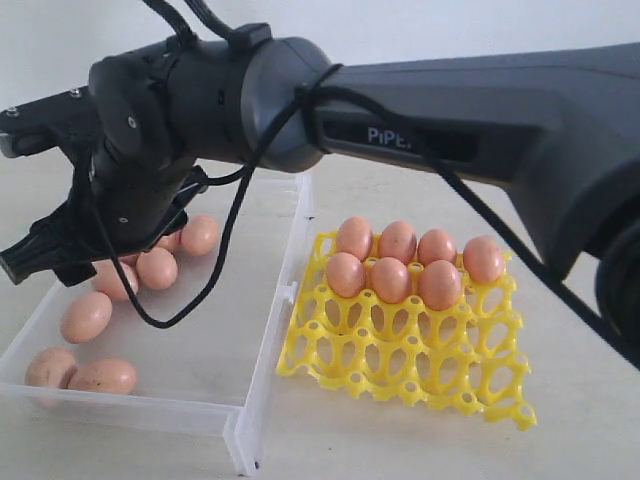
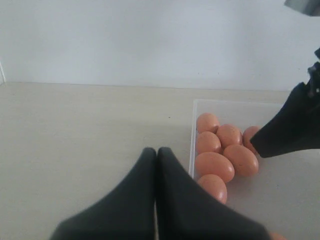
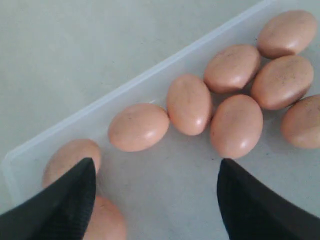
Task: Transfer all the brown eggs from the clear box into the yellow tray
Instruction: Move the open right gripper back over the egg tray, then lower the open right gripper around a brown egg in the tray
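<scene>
Several brown eggs (image 1: 86,317) lie loose in the clear box (image 1: 270,340) on the left. Several more (image 1: 390,280) fill most of the back two rows of the yellow tray (image 1: 400,350) beside it. My right arm reaches across the middle, and its gripper (image 1: 55,252) hangs over the box. In the right wrist view that gripper (image 3: 156,170) is open above the box floor, with nothing between its fingers and eggs (image 3: 188,104) just ahead. My left gripper (image 2: 157,152) is shut and empty, over the table just outside the box wall (image 2: 192,135).
The box and tray sit side by side on a pale table (image 1: 580,400) with a white wall behind. In the left wrist view a finger (image 2: 290,132) of the right gripper shows over the box's eggs (image 2: 214,165).
</scene>
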You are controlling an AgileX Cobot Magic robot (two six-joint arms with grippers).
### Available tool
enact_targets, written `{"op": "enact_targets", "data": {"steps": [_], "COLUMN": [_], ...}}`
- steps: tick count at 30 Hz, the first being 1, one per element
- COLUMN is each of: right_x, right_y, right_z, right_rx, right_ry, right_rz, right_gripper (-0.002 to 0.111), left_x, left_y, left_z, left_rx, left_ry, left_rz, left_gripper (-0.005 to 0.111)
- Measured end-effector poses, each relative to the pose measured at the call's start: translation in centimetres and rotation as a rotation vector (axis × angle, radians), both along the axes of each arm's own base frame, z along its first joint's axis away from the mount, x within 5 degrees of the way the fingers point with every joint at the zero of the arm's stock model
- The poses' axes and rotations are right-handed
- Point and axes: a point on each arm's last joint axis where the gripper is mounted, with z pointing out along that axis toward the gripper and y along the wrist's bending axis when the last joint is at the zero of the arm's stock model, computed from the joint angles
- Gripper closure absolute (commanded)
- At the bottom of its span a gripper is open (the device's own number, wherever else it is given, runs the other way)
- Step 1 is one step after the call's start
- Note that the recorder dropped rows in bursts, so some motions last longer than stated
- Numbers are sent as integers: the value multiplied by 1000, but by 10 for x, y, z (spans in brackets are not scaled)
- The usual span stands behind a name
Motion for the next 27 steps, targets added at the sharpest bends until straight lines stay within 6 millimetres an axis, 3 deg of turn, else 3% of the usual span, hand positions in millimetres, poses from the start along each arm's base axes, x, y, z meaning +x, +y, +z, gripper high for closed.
{"op": "enact_targets", "data": {"steps": [5, 18, 24, 27], "right_x": [7, 27, 36, 37], "right_y": [0, 1, -5, -4], "right_z": [-20, -15, -56, -66], "right_rx": [-28, 74, -26, -39], "right_ry": [15, -100, -22, -9], "right_rz": [-26, -32, -60, -64], "right_gripper": [43, 43, 43, 43], "left_x": [0, 0, 0, 0], "left_y": [0, 0, 0, 0], "left_z": [0, 0, 0, 0], "left_rx": [0, 0, 0, 0], "left_ry": [0, 0, 0, 0], "left_rz": [0, 0, 0, 0], "left_gripper": [111, 111, 111, 111]}}
